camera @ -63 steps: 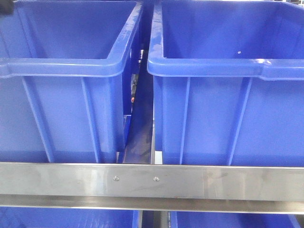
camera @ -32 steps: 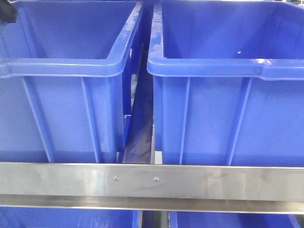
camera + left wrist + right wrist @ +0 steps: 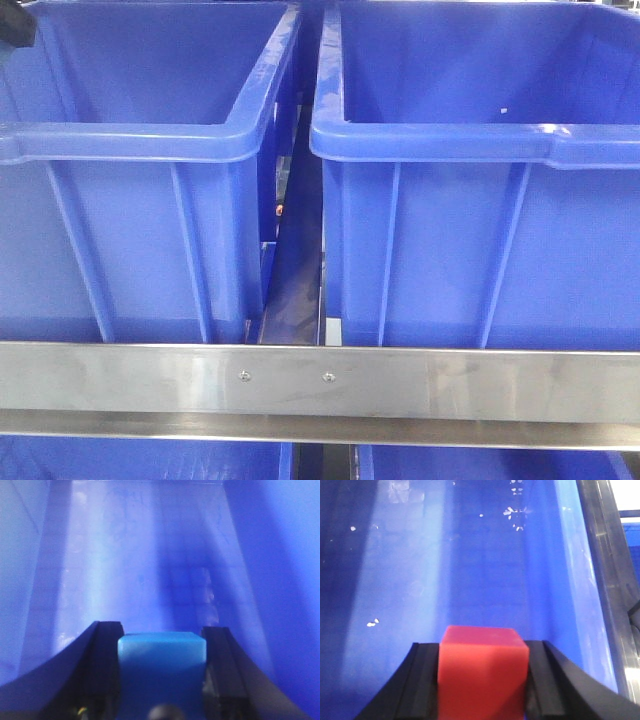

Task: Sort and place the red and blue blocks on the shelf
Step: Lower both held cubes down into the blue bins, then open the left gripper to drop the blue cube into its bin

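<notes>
Blue block (image 3: 161,652) sitting clamped in left gripper (image 3: 161,675), red block (image 3: 482,672) in right gripper (image 3: 482,680); both apparently hanging above bin floors.

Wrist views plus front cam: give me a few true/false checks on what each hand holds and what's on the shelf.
1. The left hand is shut on the blue block. True.
2. The right hand is empty. False: it grips the red block between its fingers.
3. Two blue bins sit side by side behind the shelf rail. True.
4. The shelf rail shows no screws. False: two small screws sit near its middle.
5. The red block lies on the bin floor. False: it is held above blue plastic.
</notes>
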Available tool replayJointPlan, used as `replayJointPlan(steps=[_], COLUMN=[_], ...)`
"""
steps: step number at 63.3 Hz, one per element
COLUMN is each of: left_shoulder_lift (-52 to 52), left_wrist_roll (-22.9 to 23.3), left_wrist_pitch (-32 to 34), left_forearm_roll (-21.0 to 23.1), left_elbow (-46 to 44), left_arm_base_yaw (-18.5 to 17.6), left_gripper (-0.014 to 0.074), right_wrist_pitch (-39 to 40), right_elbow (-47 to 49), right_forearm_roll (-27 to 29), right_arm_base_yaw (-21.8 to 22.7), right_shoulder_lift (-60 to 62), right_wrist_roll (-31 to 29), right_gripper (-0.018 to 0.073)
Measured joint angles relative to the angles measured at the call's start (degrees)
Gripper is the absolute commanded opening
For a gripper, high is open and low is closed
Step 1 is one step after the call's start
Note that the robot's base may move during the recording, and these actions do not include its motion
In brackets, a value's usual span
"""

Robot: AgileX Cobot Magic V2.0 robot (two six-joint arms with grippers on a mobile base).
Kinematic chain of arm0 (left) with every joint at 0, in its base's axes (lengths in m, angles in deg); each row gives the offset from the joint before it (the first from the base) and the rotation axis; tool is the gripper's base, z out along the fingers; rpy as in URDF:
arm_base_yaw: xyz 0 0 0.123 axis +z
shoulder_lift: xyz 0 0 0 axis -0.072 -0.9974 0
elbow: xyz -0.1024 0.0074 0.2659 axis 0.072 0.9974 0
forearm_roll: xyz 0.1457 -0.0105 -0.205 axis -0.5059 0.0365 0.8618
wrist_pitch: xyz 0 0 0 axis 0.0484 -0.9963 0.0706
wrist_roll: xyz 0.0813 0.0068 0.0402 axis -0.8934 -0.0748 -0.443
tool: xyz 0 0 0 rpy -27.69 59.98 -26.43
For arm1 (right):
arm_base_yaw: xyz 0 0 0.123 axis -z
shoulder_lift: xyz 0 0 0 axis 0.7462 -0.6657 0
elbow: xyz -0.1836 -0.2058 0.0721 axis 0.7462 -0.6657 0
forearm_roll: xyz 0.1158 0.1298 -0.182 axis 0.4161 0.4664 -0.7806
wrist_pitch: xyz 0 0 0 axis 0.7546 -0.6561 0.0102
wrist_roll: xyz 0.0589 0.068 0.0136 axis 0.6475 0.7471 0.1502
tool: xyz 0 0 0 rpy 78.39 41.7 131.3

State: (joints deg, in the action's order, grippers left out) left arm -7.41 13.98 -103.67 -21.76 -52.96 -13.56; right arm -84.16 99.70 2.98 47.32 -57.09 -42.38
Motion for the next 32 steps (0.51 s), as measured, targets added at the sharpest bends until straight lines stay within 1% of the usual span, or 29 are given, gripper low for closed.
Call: replayJointPlan(steps=[17,32], left_shoulder_lift=[0.00,0.00], left_wrist_roll=[0.00,0.00], left_wrist_pitch=[0.00,0.00], left_forearm_roll=[0.00,0.00], left_elbow=[0.00,0.00], left_arm_base_yaw=[0.00,0.00], left_gripper=[0.0342,0.0435], right_wrist_pitch=[0.00,0.00], right_elbow=[0.00,0.00], right_forearm_roll=[0.00,0.00], right_arm_base_yaw=[0.00,0.00], right_shoulder_lift=[0.00,0.00], right_wrist_roll=[0.00,0.00], right_gripper=[0.0316,0.0321])
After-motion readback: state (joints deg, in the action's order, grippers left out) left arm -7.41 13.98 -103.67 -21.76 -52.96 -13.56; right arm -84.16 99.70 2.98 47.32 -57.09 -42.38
